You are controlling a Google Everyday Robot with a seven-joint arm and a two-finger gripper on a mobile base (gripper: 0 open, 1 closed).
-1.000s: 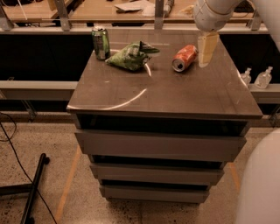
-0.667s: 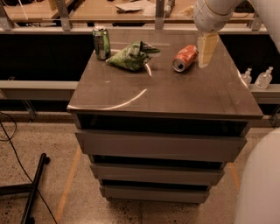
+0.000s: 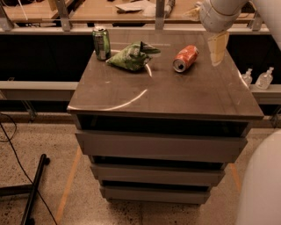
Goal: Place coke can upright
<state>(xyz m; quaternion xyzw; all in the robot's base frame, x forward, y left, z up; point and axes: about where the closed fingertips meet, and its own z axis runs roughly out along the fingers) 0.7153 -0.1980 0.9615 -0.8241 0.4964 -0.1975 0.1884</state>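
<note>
The coke can [image 3: 185, 58], red-orange with a silver end, lies on its side at the back right of the cabinet top [image 3: 175, 94], its silver end facing the front. My gripper [image 3: 217, 49] hangs down from the white arm just right of the can, a small gap apart from it and well above the surface. It holds nothing that I can see.
A green can [image 3: 101, 42] stands upright at the back left. A crumpled green bag [image 3: 131, 57] lies between the two cans. The cabinet has several drawers [image 3: 160, 147]. Two small bottles [image 3: 259, 79] stand on a ledge at the right. A wooden counter [image 3: 123, 11] runs behind.
My gripper has shifted a little to the right, away from the coke can. The can, bag and green can have not moved.
</note>
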